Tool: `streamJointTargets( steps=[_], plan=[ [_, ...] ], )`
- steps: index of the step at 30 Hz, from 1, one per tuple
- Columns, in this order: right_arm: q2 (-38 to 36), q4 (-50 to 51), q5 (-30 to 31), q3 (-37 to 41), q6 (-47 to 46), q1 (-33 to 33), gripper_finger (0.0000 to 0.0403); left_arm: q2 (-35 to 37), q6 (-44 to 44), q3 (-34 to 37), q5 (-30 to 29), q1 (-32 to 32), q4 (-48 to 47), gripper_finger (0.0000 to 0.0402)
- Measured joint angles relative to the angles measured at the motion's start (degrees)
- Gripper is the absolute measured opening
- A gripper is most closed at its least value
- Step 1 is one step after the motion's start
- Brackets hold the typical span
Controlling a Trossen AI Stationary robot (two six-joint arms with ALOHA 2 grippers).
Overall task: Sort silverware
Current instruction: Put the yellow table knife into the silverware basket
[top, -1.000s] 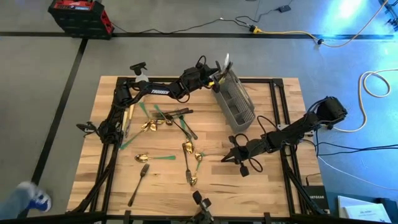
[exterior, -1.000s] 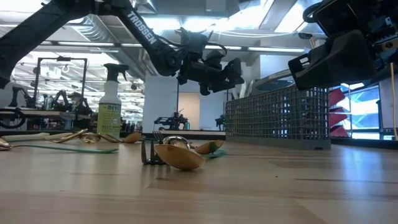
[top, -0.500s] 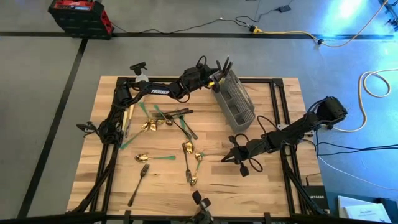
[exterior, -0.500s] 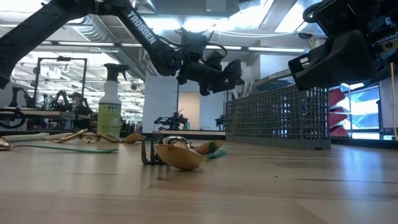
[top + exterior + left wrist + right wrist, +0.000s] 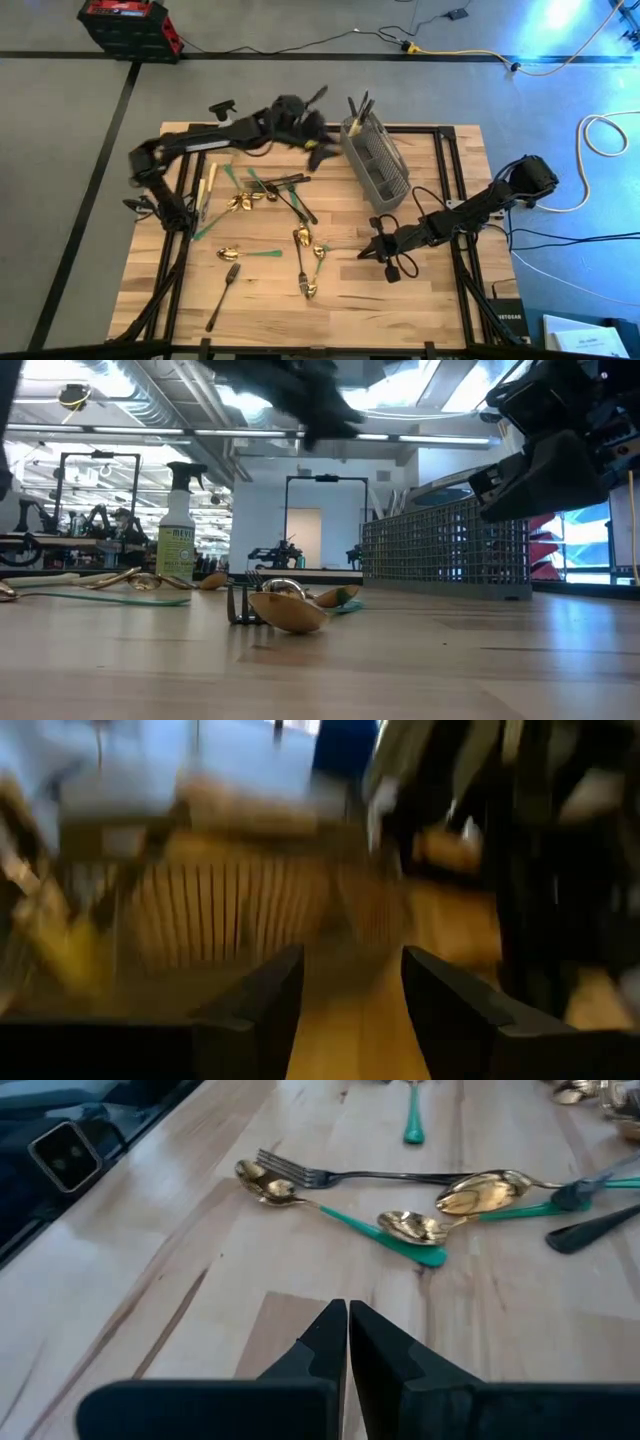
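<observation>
The silverware point(image 5: 270, 215) is mostly scattered across the middle and 9 o'clock side of the bench point(image 5: 440, 300): gold spoons, green-handled pieces, and a dark fork point(image 5: 224, 295) lying off toward 7 o'clock. A few pieces already stand handle-up in the grey mesh caddy point(image 5: 375, 165), which sits at about 1 o'clock from the pile. A spray bottle point(image 5: 177, 525) stands at the far side of the bench in the low view.

The left gripper point(image 5: 312, 128) is up in the air just beside the caddy, on its 9 o'clock side. It's blurred, but its wrist view shows the jaws partly open with nothing between them.

The right gripper point(image 5: 372, 250) is parked low at roughly 4 o'clock from the pile, jaws pressed fully together and empty, pointing at a gold spoon point(image 5: 268, 1184) and a green-handled one point(image 5: 415, 1232).
</observation>
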State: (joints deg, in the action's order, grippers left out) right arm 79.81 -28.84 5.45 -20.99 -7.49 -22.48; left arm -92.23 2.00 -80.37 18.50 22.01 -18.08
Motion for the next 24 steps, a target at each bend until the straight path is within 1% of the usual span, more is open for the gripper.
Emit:
streamJointTargets(
  steps=[2,4,6,8,12,15,18,21,24],
  plan=[
    [0.00,0.02,0.09,0.00,0.04,0.00,0.0000,5.05,2.24,0.80,-9.13,-3.22,-13.19,0.0150],
    [0.01,-0.07,0.12,0.00,0.28,0.00,0.0000,9.34,0.06,3.58,-18.26,-7.24,-20.46,0.0147],
    [0.01,-0.11,0.67,0.00,1.06,0.00,0.0000,13.45,-3.14,8.10,-24.68,-12.06,-22.52,0.0147],
    [0.02,-0.23,1.99,0.00,1.82,0.00,0.0000,18.18,-6.58,13.12,-29.80,-16.82,-21.70,0.0147],
    [0.00,-1.25,3.61,0.00,2.78,0.00,0.0000,26.04,-17.22,23.80,-41.17,-25.14,-21.49,0.0146],
    [0.02,-1.75,3.61,0.00,3.76,0.00,0.0000,31.00,-28.68,31.94,-50.06,-30.14,-21.98,0.0146],
    [0.00,-1.74,3.61,0.00,4.74,0.00,0.0000,35.17,-48.17,39.61,-57.46,-32.82,-22.36,0.0146],
    [0.01,-1.75,3.61,0.00,4.78,0.00,0.0000,37.04,-65.37,45.81,-62.09,-32.33,-22.18,0.0146],
    [0.02,-1.73,3.61,0.00,4.87,0.00,0.0000,37.11,-77.37,49.44,-65.89,-29.80,-23.06,0.0148]
  ],
)
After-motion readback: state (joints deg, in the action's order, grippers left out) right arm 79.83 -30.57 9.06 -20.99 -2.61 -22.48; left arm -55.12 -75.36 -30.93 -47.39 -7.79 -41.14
